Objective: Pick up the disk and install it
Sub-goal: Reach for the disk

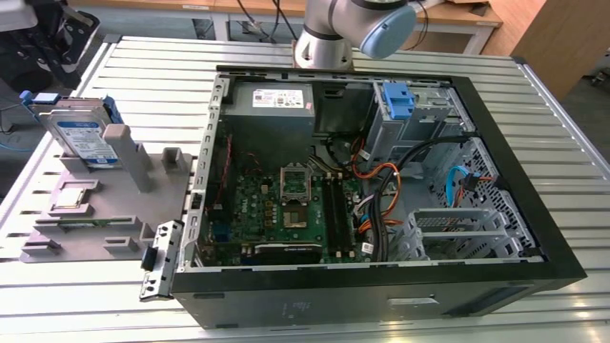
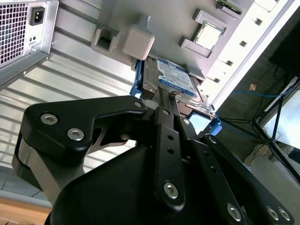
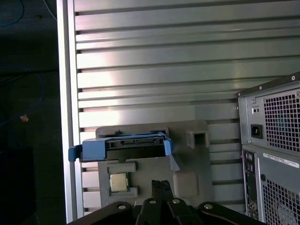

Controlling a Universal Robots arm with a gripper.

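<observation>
In both wrist views the gripper [image 3: 161,184] [image 2: 171,96] has its fingers pressed together with nothing between them. It hangs over the fixture [image 3: 190,164], pointing down towards the disk [image 3: 136,143] [image 2: 176,77]. The disk stands on edge in a slot of this grey fixture [image 1: 124,207], its blue rails along the edges. Just beside it a square chip [image 3: 118,182] [image 1: 76,194] lies flat in a recess of the same fixture. The fixture rests on the slatted metal table [image 1: 86,300], at the exterior view's left. To its right, close by, lies the open black case [image 1: 381,293]. Inside the case are the motherboard [image 1: 286,207], a grey power supply [image 1: 276,100] at the far wall, a blue caddy [image 1: 398,96] in the far right cage, and loose cables [image 1: 386,179]. The arm [image 1: 353,28] rises just beyond the case's far side.
</observation>
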